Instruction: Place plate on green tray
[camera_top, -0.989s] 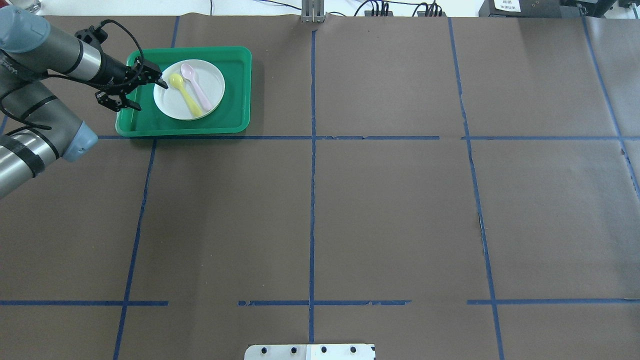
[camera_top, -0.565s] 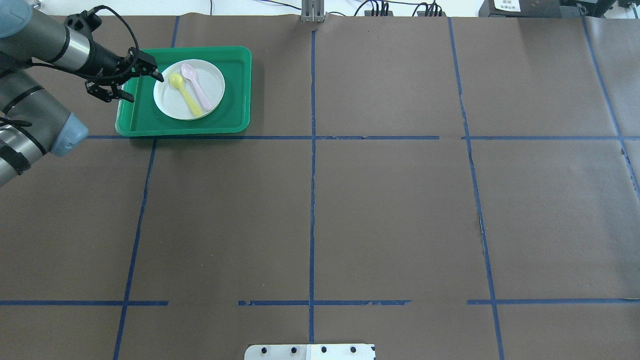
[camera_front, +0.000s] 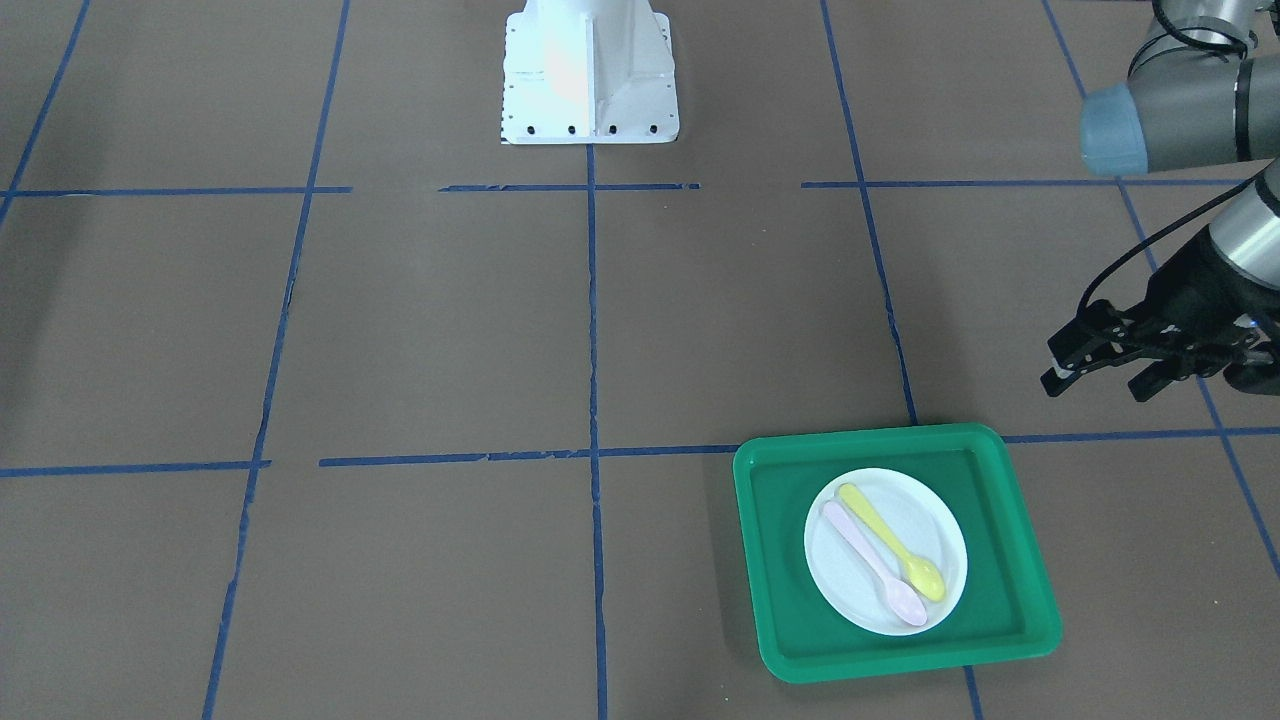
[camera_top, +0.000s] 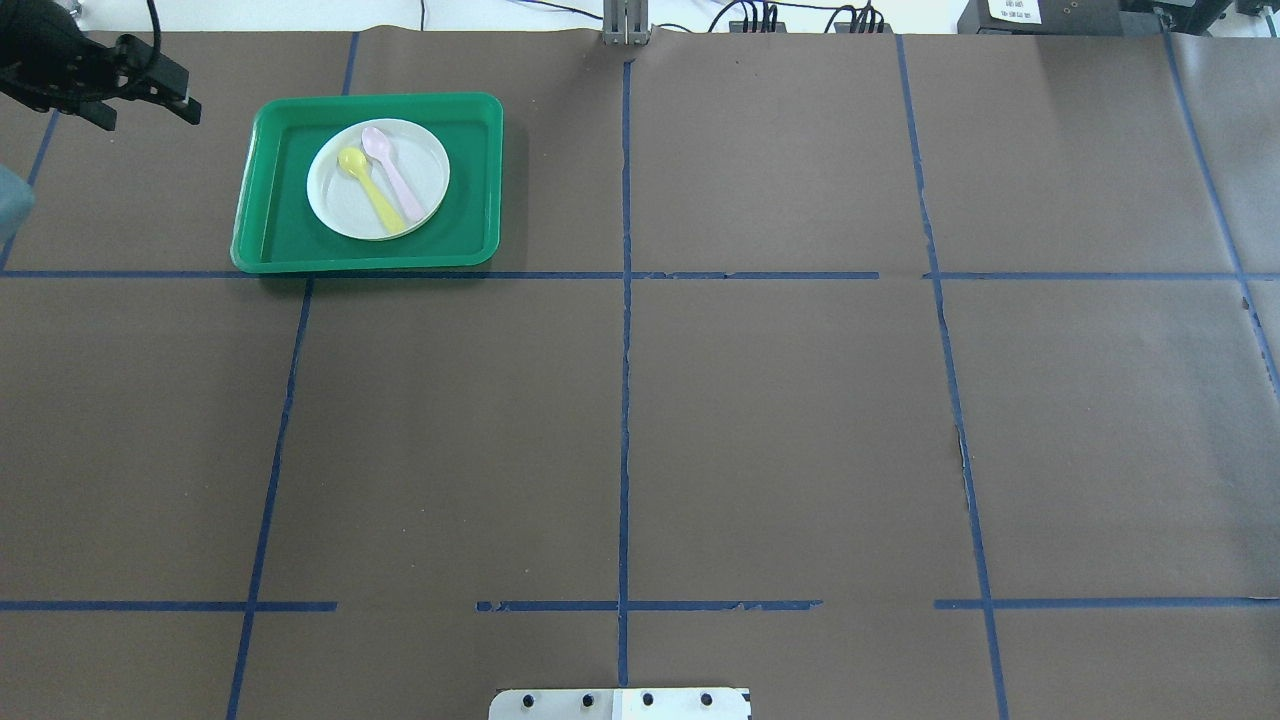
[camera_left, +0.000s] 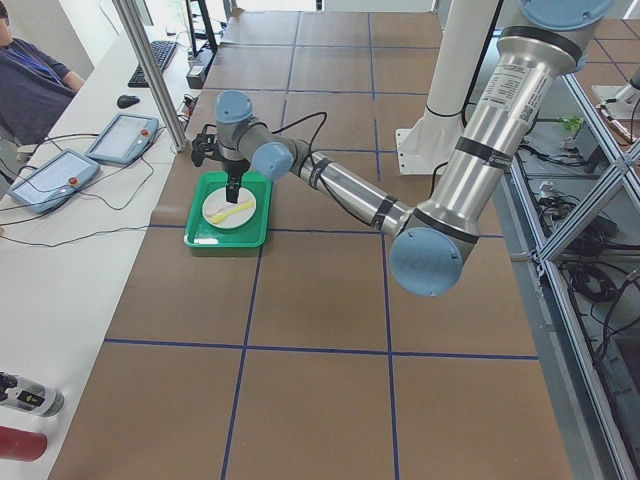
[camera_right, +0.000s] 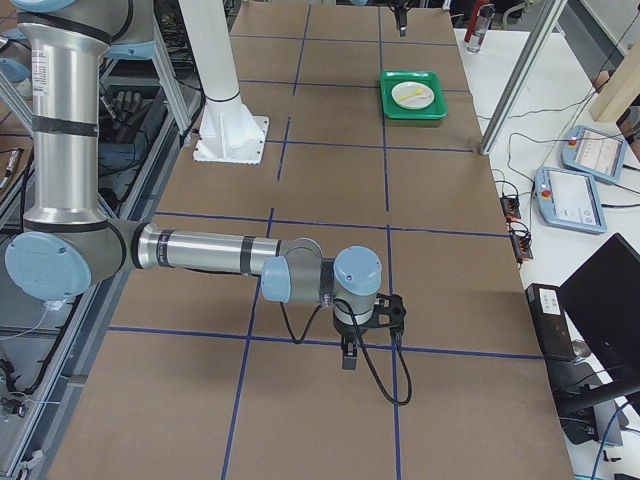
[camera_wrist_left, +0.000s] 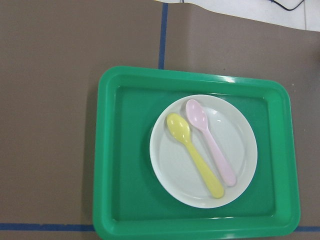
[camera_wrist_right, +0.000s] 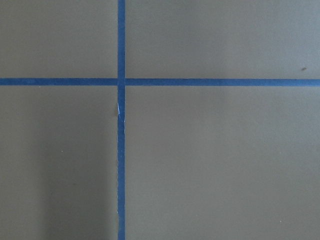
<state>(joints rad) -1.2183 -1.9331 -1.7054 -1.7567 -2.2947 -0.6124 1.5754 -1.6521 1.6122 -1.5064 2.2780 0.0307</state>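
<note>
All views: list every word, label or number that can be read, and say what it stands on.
Nothing can be read.
A white label on the black box, overhead view: print too small to read.
The pendant screens, right view: blurred.
The plate, tray and spoons: no markings show.

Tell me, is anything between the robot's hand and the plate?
Nothing visible does. The left hand hangs open off to one side of the green tray. The plate already lies on that tray with two spoons on it.
</note>
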